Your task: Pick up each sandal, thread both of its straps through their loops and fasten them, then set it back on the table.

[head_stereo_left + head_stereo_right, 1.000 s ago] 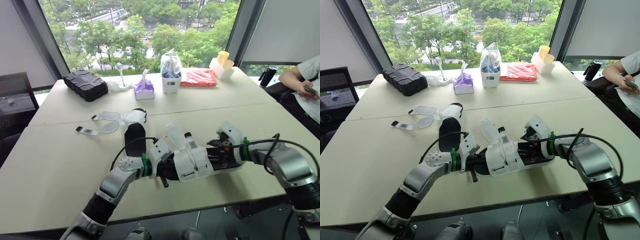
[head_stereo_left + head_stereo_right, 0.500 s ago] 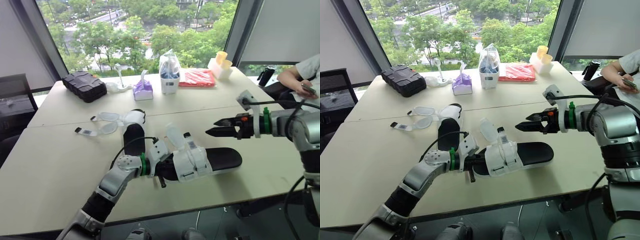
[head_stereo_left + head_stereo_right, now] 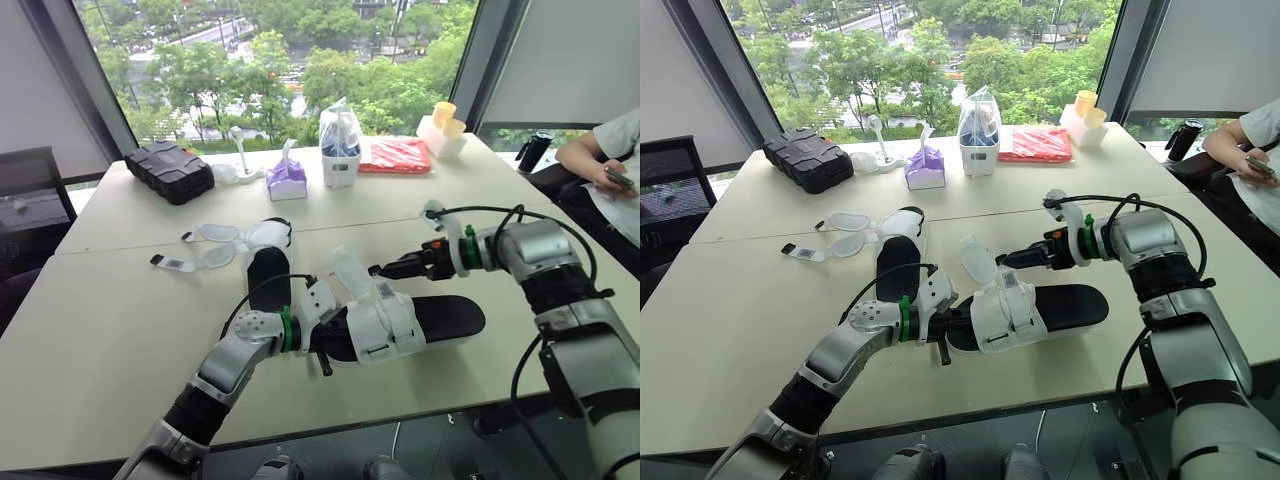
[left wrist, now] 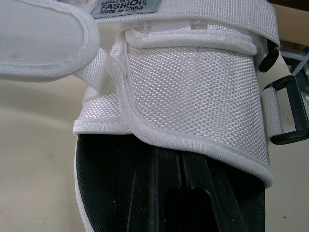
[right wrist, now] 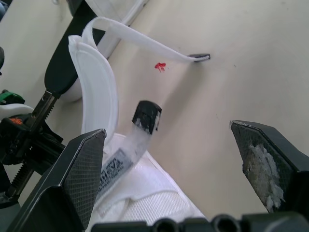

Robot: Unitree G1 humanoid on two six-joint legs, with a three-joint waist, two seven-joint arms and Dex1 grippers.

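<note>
White woven webbing on a black sole: near sandal (image 3: 440,318), lying along the front of the counter (image 3: 100,330) with one end toward the left arm.

- Left pincer (image 4: 179,164): fingers drawn together and slid in over the footbed under the broad strap (image 4: 193,96). Judged to be bracing the shoe so it cannot slide while the other arm works.
- Black loop (image 4: 289,111): beside that strap, nothing threaded through it.
- Loose strap (image 5: 146,116): black-tipped, standing up off the sandal.
- Right pincer (image 5: 166,129): fingers spread wide, the strap's tip between them and untouched. Judged to be lined up to take the tip for threading.
- Second sandal (image 3: 265,262): farther back on the counter, straps (image 3: 200,250) splayed flat and unfastened, its turn yet to come.
</note>
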